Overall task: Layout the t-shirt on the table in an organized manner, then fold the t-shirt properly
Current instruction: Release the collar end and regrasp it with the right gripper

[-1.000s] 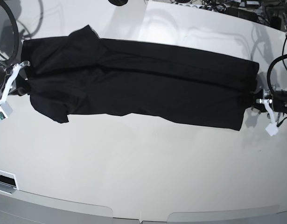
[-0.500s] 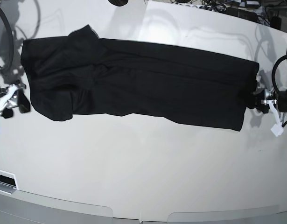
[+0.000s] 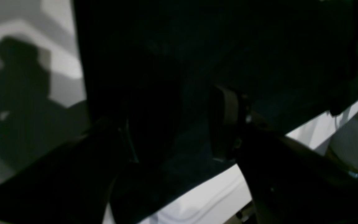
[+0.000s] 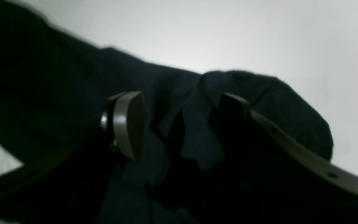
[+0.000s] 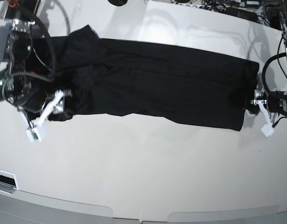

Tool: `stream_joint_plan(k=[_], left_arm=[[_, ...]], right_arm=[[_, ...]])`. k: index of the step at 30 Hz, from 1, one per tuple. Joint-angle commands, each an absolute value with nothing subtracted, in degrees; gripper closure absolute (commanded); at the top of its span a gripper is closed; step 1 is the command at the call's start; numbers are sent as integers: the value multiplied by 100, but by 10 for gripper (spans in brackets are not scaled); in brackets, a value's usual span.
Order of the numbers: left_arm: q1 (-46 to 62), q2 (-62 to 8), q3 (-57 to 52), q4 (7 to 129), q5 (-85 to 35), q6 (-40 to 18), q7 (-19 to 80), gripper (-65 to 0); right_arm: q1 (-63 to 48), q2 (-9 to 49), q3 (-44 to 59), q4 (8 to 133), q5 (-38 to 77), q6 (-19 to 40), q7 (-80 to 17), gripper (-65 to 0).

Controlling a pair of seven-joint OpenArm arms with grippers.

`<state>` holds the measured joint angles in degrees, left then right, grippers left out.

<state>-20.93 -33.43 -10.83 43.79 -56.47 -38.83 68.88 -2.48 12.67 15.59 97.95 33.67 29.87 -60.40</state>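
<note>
Since the earlier base frames the right arm has come in over the sleeve end of the t-shirt (image 5: 152, 88), where before it stood off beside it; the garment's bulk lies as it did, stretched long across the far half of the table (image 5: 143, 172). Right gripper (image 4: 179, 124): the wrist view shows its two fingers (image 4: 126, 124) apart with a bunched ridge of black cloth between them, pads not yet pressed together, so it holds nothing that I can confirm. In the base view it sits at the crumpled near corner of the sleeve end. Mid-shirt: flat, a few shallow creases, one long fold line running along its length. Left gripper (image 5: 249, 99): at the hem end on the base view's right; its wrist view is almost wholly dark cloth but the fingers are part open, not closed on the hem. Handling, as judged: light, limp knit, no stiffness; it will drape and drag rather than slide as a sheet, and a pinch in the middle would only tent it. Best holds are the hem corners and shoulder seams, both layers together. Surface: glossy white, smooth, likely low friction, so cloth may creep when tugged. Room: broad bare table toward the near edge; cables (image 5: 227, 8) crowd the far right rim, well apart from the shirt.
</note>
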Motion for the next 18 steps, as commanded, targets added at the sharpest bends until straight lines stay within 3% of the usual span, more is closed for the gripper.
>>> stream_joint_plan(k=[1,10,16,18], left_arm=[[-2167,-3494,-1116,4462,-5723,-3900,6825,-325],[-1754,-3492,-1116,4462,-5721,-3900,6539,-325],[-1684,-3524,-1116,4462,-5723,-3900,6532,-325],[-1684,-3527,-1116,4462,-5723,-3900,6490,-325]], right_arm=[[-34,1337,1612,9758,3365,2971,-5909,-392],[891,1339,1612,7872,3409,3179,-6252,-392],[939,1339,1612,7741,3660,3642,-6364,-383],[937,1339,1612,7741,3597,3848,-6366,-269]])
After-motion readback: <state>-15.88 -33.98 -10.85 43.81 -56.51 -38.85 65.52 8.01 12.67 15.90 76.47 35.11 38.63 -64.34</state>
